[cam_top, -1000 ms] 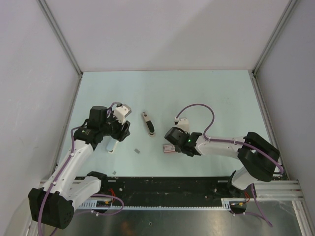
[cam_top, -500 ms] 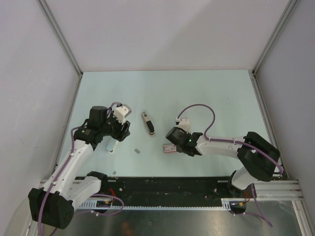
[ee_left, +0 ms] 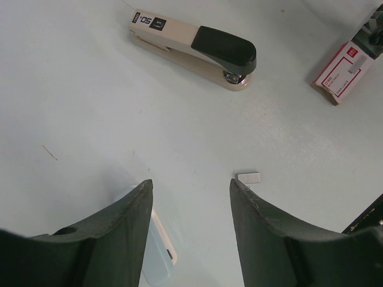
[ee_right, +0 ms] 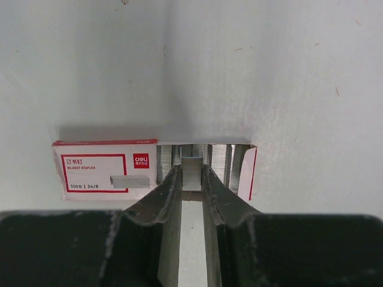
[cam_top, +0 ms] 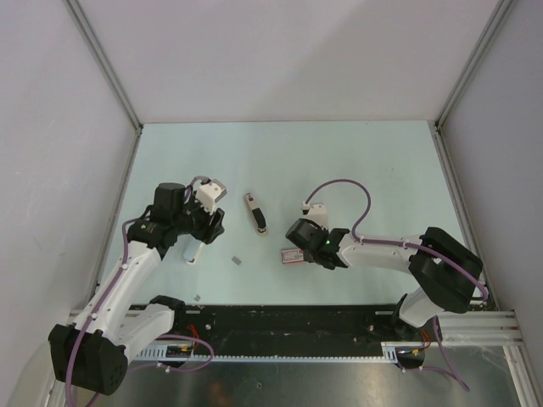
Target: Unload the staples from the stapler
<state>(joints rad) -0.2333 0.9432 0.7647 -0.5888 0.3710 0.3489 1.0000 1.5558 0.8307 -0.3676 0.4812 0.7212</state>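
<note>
Stapler (cam_top: 255, 212) lies closed near the table's middle, a little toward the left edge, apart from both grippers

Staples (cam_top: 237, 260): one short grey strip lies loose on the table, nearer the near edge than the stapler. In the left wrist view it sits just off the right-hand fingertip (ee_left: 238, 186)

Left gripper (cam_top: 209, 229) hovers with jaws about half apart and nothing between them. A pale oblong object (ee_left: 158, 248) lies partly under its other finger

Right gripper (ee_right: 192, 179) is low over the staple box (ee_right: 105, 169), right of the stapler, jaws nearly together and pinching a staple block (ee_right: 192, 167) at the box's open end

Risks, as judged:
- box rests unrestrained on the table, so a pull or push on the block may drag it
- the rows inside look tightly packed, so the block may jam, tip or snap
- the loose strip is thin and flat and could skid away from closing fingers
- the left finger may knock the pale object

Against the earlier frames: arms, stapler, loose strip and box sit as before, and neither gripper's opening has changed
</note>
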